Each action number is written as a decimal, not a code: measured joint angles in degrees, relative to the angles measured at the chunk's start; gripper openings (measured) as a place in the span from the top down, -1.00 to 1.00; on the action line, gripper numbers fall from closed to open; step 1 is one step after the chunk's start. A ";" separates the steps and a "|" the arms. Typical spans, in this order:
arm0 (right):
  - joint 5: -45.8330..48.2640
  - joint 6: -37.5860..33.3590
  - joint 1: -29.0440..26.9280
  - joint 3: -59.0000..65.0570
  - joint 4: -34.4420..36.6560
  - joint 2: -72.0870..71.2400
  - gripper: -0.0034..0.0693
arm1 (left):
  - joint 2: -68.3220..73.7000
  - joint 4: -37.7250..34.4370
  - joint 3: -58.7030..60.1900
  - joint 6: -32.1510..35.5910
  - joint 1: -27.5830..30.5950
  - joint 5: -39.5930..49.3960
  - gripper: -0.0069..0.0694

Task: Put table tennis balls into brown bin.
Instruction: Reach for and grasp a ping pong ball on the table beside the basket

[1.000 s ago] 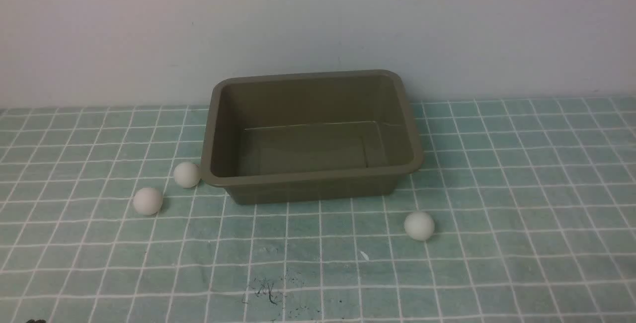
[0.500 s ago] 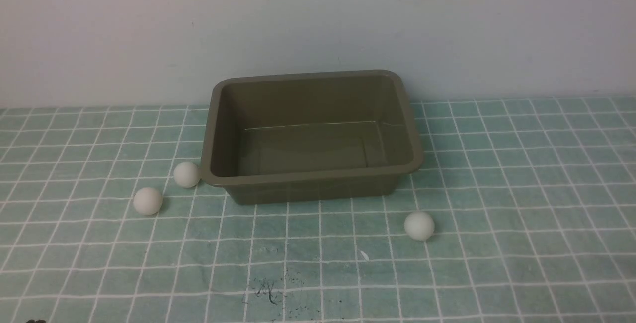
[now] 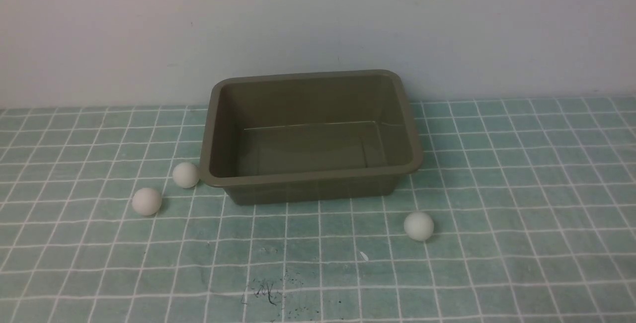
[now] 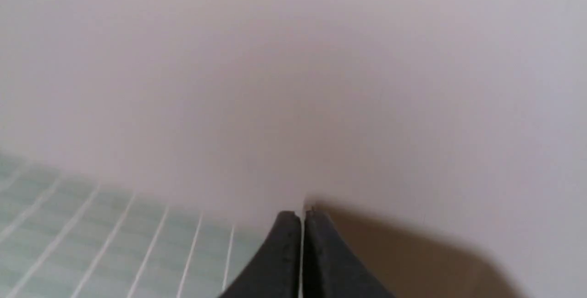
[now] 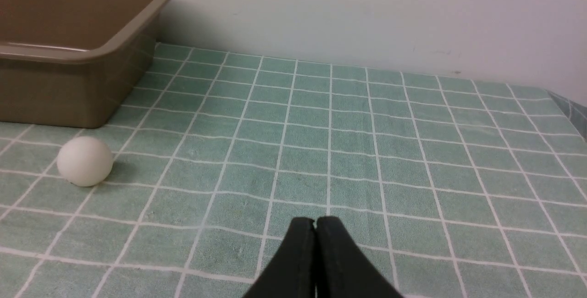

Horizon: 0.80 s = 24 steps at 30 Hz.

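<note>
Right wrist view: right gripper (image 5: 315,224) closed, empty; white ball (image 5: 85,161) on the cloth ahead, off toward the corner of the brown bin (image 5: 91,55), nearest this arm. Front view: second ball (image 3: 186,175) and third ball (image 3: 147,201) beside the bin's left corner, nearer the left gripper (image 4: 301,217), also closed, empty

No readable text; dark scribble (image 3: 262,293) on tablecloth (image 3: 497,213) seemingly illegible.

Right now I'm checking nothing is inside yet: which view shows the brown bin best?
The front view: the whole brown bin shows from above, nothing in it. The right wrist view catches only one corner from low down; the left wrist view shows the bin as just a brown blur.
</note>
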 joint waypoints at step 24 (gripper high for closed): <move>-19.14 12.56 0.00 0.41 20.93 0.00 0.94 | 82.75 2.69 -63.73 16.05 -0.11 61.04 0.83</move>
